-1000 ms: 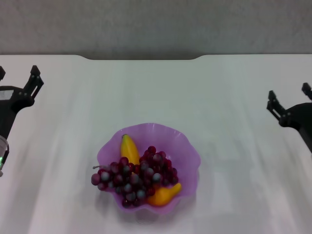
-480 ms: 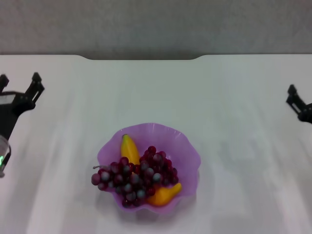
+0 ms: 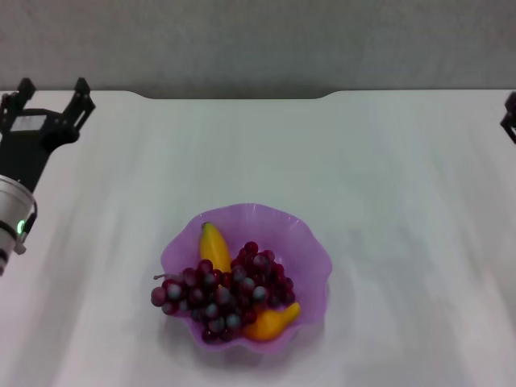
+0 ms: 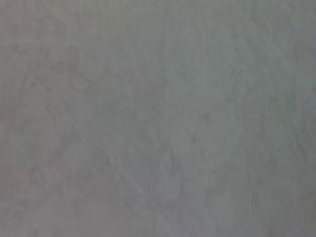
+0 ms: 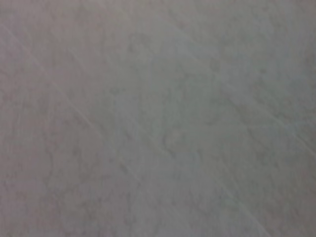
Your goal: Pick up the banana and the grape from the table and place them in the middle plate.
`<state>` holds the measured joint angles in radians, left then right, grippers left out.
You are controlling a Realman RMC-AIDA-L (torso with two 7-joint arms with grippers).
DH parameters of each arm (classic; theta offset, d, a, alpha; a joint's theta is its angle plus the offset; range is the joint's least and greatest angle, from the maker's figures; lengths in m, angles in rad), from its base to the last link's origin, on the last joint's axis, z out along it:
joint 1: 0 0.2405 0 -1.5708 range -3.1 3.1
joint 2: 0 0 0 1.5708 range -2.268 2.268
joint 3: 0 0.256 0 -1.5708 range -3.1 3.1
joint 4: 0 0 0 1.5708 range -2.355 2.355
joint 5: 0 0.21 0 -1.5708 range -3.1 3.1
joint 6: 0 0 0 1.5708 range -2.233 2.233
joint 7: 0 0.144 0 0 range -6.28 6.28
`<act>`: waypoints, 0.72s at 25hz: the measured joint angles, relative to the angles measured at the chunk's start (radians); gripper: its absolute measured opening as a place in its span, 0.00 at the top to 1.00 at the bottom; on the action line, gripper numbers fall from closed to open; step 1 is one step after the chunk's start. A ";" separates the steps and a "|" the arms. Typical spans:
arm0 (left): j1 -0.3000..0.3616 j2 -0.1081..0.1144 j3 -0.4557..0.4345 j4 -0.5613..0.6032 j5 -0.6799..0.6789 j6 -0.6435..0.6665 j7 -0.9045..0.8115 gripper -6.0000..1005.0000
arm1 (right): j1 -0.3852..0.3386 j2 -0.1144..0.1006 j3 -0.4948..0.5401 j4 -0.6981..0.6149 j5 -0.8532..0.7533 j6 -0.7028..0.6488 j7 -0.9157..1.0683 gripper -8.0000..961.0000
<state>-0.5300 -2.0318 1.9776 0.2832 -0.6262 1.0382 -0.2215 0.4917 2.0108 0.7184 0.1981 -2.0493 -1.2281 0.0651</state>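
The purple scalloped middle plate (image 3: pixel 314 246) sits on the white table (image 3: pixel 387 177), near the front centre. The yellow banana (image 3: pixel 213 245) lies in the plate, with its other end showing at the plate's front. The dark red grape bunch (image 3: pixel 222 294) lies across the banana in the plate, and a few grapes hang over the left rim. My left gripper (image 3: pixel 52 87) is open and empty at the far left, near the table's far edge. Only a dark bit of my right gripper (image 3: pixel 510 118) shows at the right edge. Both wrist views show only plain pale surface.
The table's far edge has a notch (image 3: pixel 234 95) at the middle, with a grey wall behind it. My left arm's silver wrist with a green light (image 3: pixel 16 222) hangs over the table's left side.
My left gripper has moved away toward the table's far edge. My right gripper has drawn back to the right, almost out of view. The plate, banana and grapes have not moved.
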 joint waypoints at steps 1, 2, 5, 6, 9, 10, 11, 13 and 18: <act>-0.010 -0.003 0.001 -0.013 0.000 -0.009 -0.003 0.12 | 0.012 0.001 -0.003 -0.011 -0.001 0.012 0.001 0.08; -0.017 -0.005 0.003 -0.023 0.000 -0.024 -0.007 0.12 | 0.018 0.003 -0.007 -0.017 -0.002 0.034 -0.001 0.08; -0.021 -0.011 0.006 -0.035 -0.001 -0.099 -0.013 0.12 | 0.020 0.005 -0.010 -0.012 -0.004 0.127 -0.005 0.08; -0.015 -0.012 0.005 -0.035 -0.001 -0.122 -0.014 0.12 | 0.016 0.005 -0.010 -0.003 -0.002 0.152 -0.004 0.08; 0.005 -0.003 -0.007 -0.042 -0.002 -0.127 -0.019 0.12 | -0.005 0.006 -0.005 0.030 0.000 0.176 0.000 0.08; 0.007 -0.002 -0.016 -0.052 -0.002 -0.119 -0.018 0.12 | -0.013 0.006 -0.002 0.037 0.001 0.174 0.001 0.08; 0.008 -0.002 -0.025 -0.065 -0.002 -0.116 -0.016 0.12 | -0.017 0.006 -0.002 0.039 0.001 0.176 0.003 0.08; 0.004 -0.005 -0.047 -0.111 -0.002 -0.121 -0.013 0.12 | -0.017 0.007 -0.005 0.042 0.001 0.197 0.005 0.08; -0.010 -0.007 -0.111 -0.151 -0.003 -0.152 -0.012 0.12 | -0.016 0.008 -0.012 0.062 0.000 0.223 0.005 0.08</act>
<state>-0.5399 -2.0389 1.8664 0.1323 -0.6290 0.8863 -0.2333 0.4755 2.0184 0.7061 0.2602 -2.0489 -1.0052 0.0705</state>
